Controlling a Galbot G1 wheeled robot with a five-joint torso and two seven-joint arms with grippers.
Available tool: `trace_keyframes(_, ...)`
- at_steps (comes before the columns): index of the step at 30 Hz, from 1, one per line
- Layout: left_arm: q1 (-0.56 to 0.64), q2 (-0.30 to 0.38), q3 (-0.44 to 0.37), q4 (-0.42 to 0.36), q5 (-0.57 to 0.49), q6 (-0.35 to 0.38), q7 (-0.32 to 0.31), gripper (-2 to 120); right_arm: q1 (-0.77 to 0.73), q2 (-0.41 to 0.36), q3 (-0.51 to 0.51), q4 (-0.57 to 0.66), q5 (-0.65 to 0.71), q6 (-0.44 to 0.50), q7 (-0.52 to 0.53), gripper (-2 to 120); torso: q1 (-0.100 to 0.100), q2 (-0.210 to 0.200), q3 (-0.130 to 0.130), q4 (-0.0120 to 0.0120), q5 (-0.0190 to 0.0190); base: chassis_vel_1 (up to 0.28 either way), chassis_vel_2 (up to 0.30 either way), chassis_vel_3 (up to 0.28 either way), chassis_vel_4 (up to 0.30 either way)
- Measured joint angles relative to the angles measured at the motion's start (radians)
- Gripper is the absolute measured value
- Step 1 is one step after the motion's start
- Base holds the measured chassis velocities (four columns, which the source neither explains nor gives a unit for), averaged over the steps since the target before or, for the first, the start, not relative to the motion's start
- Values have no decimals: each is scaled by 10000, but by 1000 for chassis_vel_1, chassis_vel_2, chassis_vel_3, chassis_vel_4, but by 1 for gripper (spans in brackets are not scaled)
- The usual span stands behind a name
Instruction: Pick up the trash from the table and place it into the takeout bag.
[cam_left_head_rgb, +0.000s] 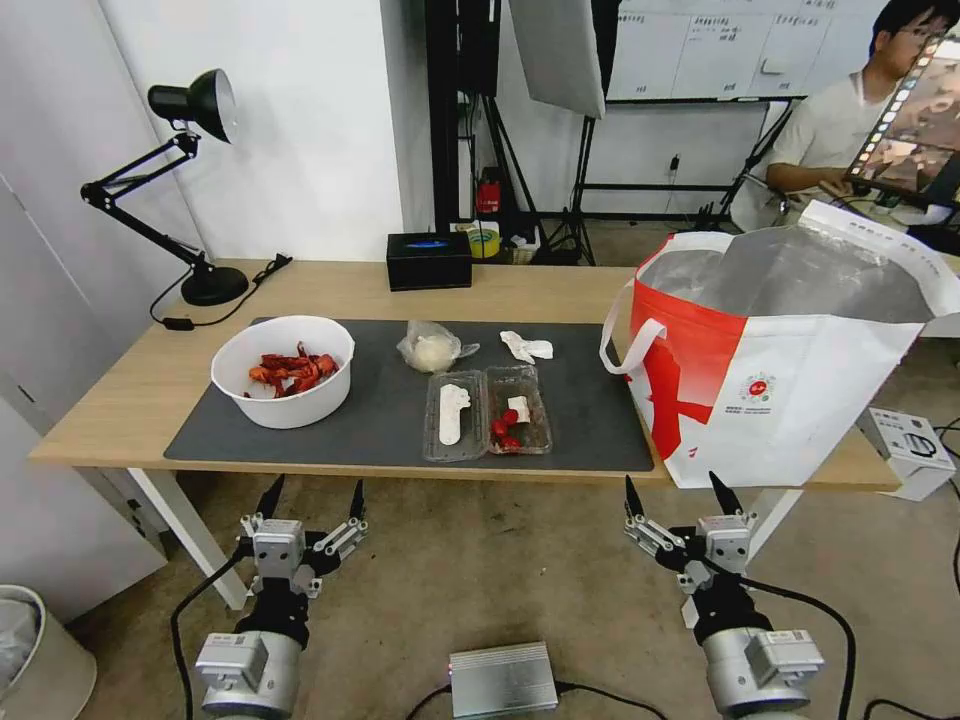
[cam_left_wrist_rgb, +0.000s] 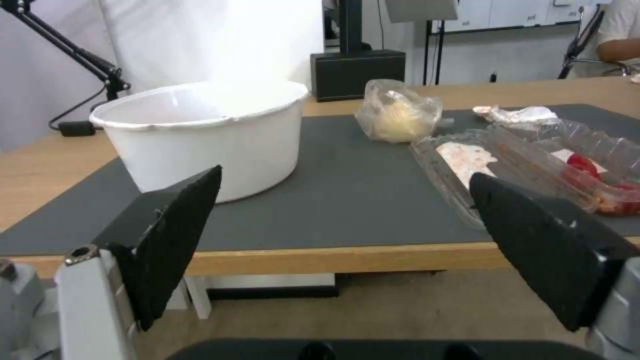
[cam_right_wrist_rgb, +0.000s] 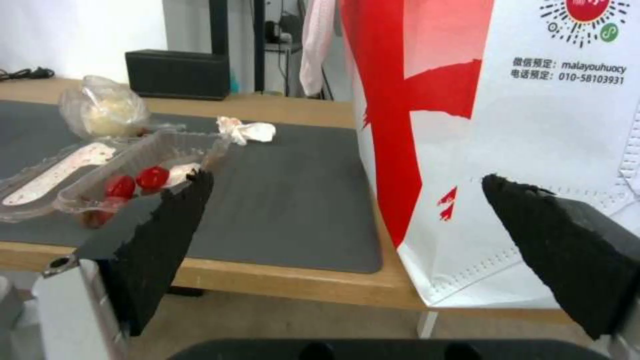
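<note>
1. Head view: the left gripper (cam_left_head_rgb: 312, 498) and right gripper (cam_left_head_rgb: 678, 493) are both hanging low in the frame before the table (cam_left_head_rgb: 120, 400), jaws spread, holding nothing. The bowl (cam_left_head_rgb: 284, 370), clamshell box (cam_left_head_rgb: 487, 413), clear bag (cam_left_head_rgb: 431, 348) and tissue (cam_left_head_rgb: 526, 347) are sitting mid-frame on the mat (cam_left_head_rgb: 380, 420); the takeout bag (cam_left_head_rgb: 790, 370) is standing at right.
2. Left wrist view: the bowl (cam_left_wrist_rgb: 207, 135) is sitting upper left.
3. Right wrist view: the takeout bag (cam_right_wrist_rgb: 533, 125) is filling the right.
</note>
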Motion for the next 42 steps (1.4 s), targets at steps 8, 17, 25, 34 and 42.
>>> trace_keyframes(8, 0, 0, 0, 0, 0, 0, 0, 100, 0, 0, 0, 0, 0, 0, 0, 100, 0, 0, 0, 0, 0, 0, 0, 0, 0)
trace_keyframes(17, -316, 246, 96, 96, -539, 823, -86, 100, -23, -443, 331, 289, 534, -1122, -51, 100, 0, 0, 0, -1, 0, 0, 0, 0, 0)
trace_keyframes(25, -1044, 816, 338, 339, -1795, 2762, -304, 100, -87, -1215, 927, 854, 1501, -3131, -182, 100, 0, 0, 0, -1, 0, 0, 0, 0, 0)
trace_keyframes(34, -2032, 1596, 661, 663, -3497, 5391, -596, 100, -1, -1869, 1142, 981, 2441, -4024, -497, 100, 1, 0, 0, 0, 1, 0, 0, 0, 0)
trace_keyframes(42, -2218, 1737, 726, 728, -3812, 5883, -645, 100, 110, -1878, 1127, 852, 2747, -3063, -957, 100, 0, 0, 0, 0, 0, 0, 0, 0, 0)
